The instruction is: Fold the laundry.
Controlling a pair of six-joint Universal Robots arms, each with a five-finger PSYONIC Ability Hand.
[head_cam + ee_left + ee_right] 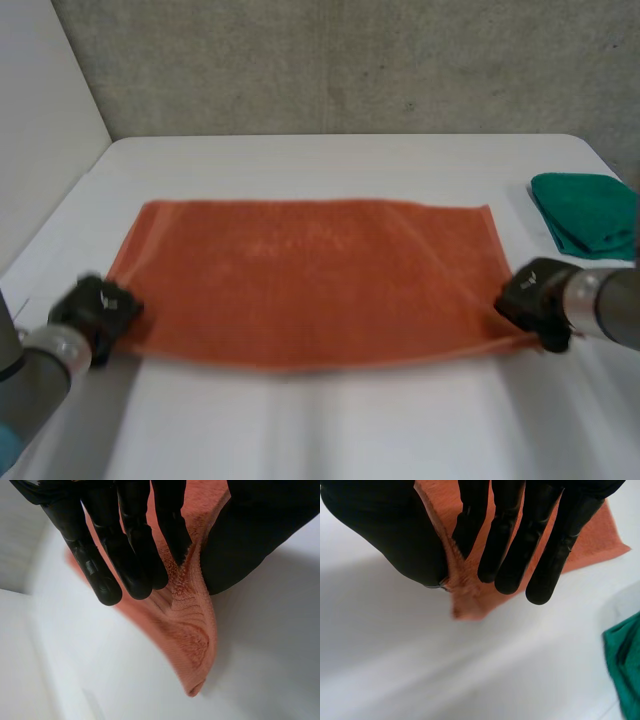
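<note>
An orange towel (310, 280) lies spread flat across the middle of the white table (330, 430). My left hand (97, 308) is at its near left corner. In the left wrist view the fingers (125, 555) and thumb pinch that corner of the towel (187, 625), which hangs below them, lifted off the table. My right hand (535, 297) is at the near right corner. In the right wrist view its fingers (520, 555) and thumb pinch the towel's corner (470, 597), just above the table.
A folded green cloth (590, 212) lies at the table's right edge, also beside my right hand as a green cloth (625, 665). A grey wall stands behind the table, and a white wall runs along its left side.
</note>
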